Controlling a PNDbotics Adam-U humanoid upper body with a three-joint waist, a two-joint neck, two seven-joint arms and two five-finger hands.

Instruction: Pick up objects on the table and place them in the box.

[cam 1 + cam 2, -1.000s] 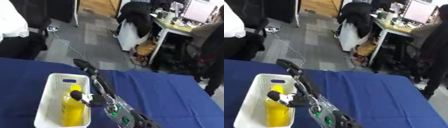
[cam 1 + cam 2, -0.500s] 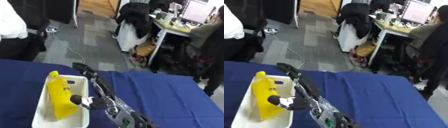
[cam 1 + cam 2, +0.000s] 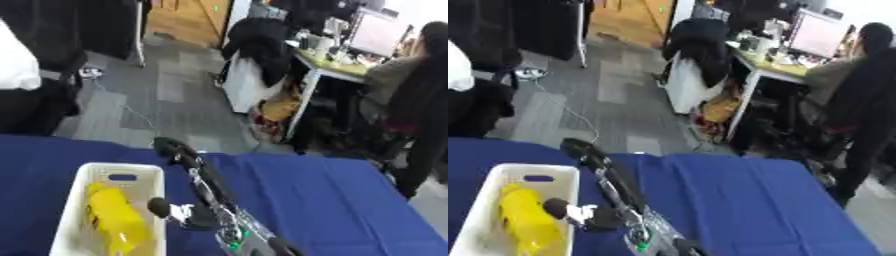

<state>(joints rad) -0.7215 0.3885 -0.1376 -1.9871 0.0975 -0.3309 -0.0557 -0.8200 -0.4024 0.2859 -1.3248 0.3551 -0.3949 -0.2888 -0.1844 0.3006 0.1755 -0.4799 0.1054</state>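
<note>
A yellow bottle (image 3: 114, 220) already lies inside the white box (image 3: 149, 172) at the blue counter's (image 3: 332, 200) near-left corner. The right hand (image 3: 179, 215) sits at the box's right rim; whether its fingers are apart I cannot tell. No other loose objects show.

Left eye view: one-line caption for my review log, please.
Yellow plastic bottle lies inside the white plastic box on the blue tablecloth, beside a black robot arm.
</note>
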